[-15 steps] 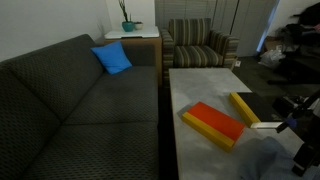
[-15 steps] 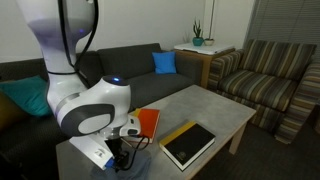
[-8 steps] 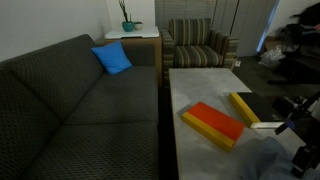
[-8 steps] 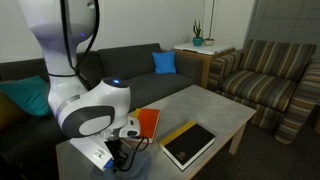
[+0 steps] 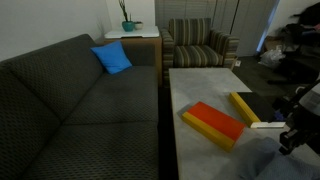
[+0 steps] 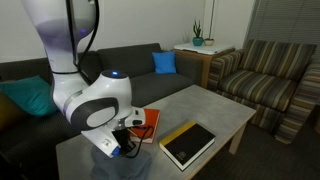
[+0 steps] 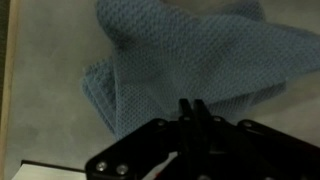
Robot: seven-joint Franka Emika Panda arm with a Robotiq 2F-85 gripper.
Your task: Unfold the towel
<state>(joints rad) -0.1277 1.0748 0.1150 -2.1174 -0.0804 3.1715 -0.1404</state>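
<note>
Broadly, a dark grey sofa [image 5: 70, 100] is seen along one side of the room, with a grey coffee table [image 5: 200, 85] set just beside it and a striped armchair [image 5: 200, 45] beyond the table's far end. The white robot arm [image 6: 85, 95] is bent low over the near end of the table. The towel [image 7: 180, 55], grey-blue and wrinkled, is found on that near end of the tabletop; in the wrist view it is folded over on itself, with a doubled edge on the left. In an exterior view it is noted as a soft heap [image 5: 268, 160] at the frame's lower edge, near the orange-and-yellow box [image 5: 212, 124] but apart from it. A black book with a yellow edge [image 6: 188, 145] is lying flat beside the box. A bright blue pillow [image 5: 112, 58] is propped in the sofa's far corner. The gripper [image 7: 191, 106] is held directly above the towel, its fingers closing in the air above the cloth
</note>
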